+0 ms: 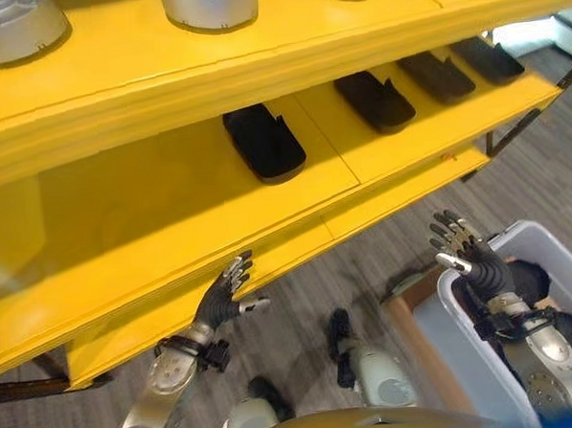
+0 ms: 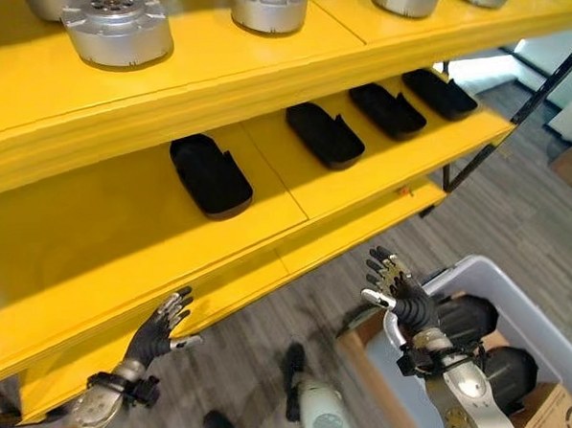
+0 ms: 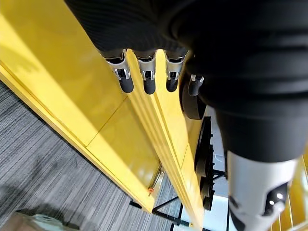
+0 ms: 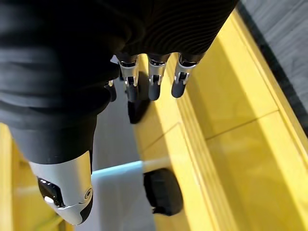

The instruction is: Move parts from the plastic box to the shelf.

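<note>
Nearest the robot, at its right, stood the plastic box (image 2: 521, 302) on the grey plank floor (image 2: 516, 211), a pale tub with dark rounded parts (image 2: 464, 318) lying inside it. The right hand (image 2: 406, 299) was raised above the box's near-left rim, palm toward the shelf, its fingers (image 4: 154, 84) spread and almost straight, the thumb held apart — nothing lay between them. A tan cardboard carton (image 2: 555, 413) sat inside the box at the lower right.

At the robot's left, the left hand (image 1: 223, 296) hung in front of the yellow shelf (image 1: 152, 211), close by the front edge of its middle board. Its fingers (image 3: 147, 82) were straight and slightly apart, the thumb out to the side, and the hand carried nothing.

Farther back, the middle board of the shelf held a row of four flat black parts (image 2: 210, 175), well spaced and running off toward the right end; the nearest-left one lay beside the seam between two boards. The left stretch of that board was bare yellow.

Above and farthest off, the top board carried a row of round silver motor housings (image 2: 116, 29) — each standing upright, apart from its neighbours.
</note>
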